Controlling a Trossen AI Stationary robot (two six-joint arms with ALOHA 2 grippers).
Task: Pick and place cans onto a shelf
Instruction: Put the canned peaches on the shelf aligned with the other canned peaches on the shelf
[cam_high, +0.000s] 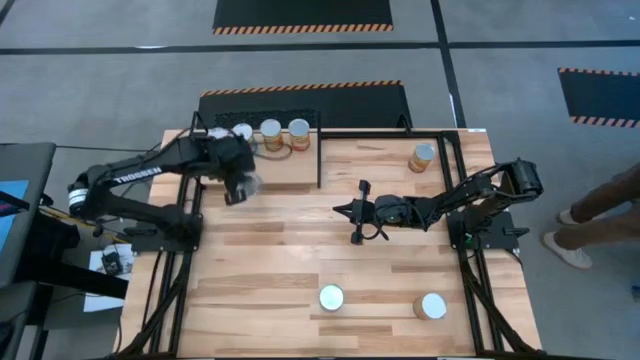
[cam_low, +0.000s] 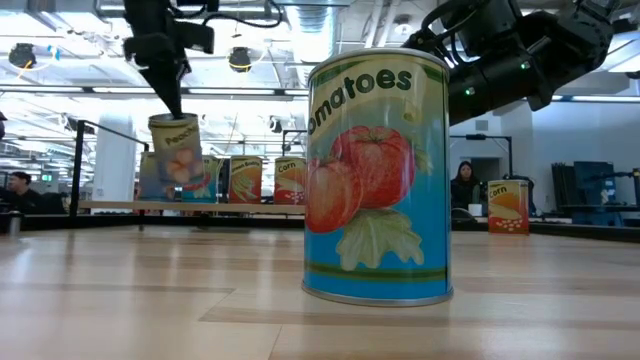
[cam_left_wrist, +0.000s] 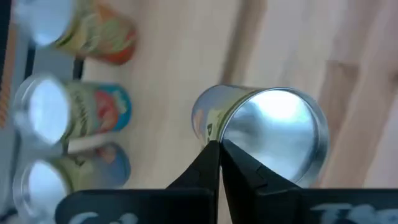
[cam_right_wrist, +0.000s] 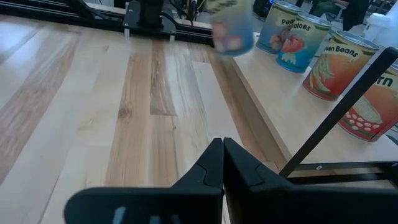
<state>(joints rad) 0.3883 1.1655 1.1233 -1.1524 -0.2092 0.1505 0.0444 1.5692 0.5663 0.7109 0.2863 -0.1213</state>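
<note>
My left gripper (cam_high: 238, 180) is shut on a peaches can (cam_low: 175, 152) and holds it just above the shelf (cam_high: 290, 172), at the table's far left, near the shelf's near edge. Four cans (cam_high: 271, 133) stand upright in a row along the shelf's far edge. Three of them also show in the left wrist view (cam_left_wrist: 74, 112). A corn can (cam_high: 422, 157) stands at the table's far right. A tomatoes can (cam_low: 378, 175) and another can (cam_high: 432, 306) stand near the front edge. My right gripper (cam_high: 342, 210) is shut and empty over mid-table. My left gripper pinches the peaches can's top rim (cam_left_wrist: 211, 134) between its two fingers, at one side of the silver lid (cam_left_wrist: 277, 134). The fingers come from above, pointing down. The can hangs upright below them, lifted clear of the shelf.
A thin black frame (cam_high: 320, 160) edges the shelf and runs along the table's far and right sides. The right arm (cam_high: 470, 195) reaches in from the right. A person's legs (cam_high: 600, 215) show beyond the table's right edge. Bare planks lie between the shelf and the front cans.
</note>
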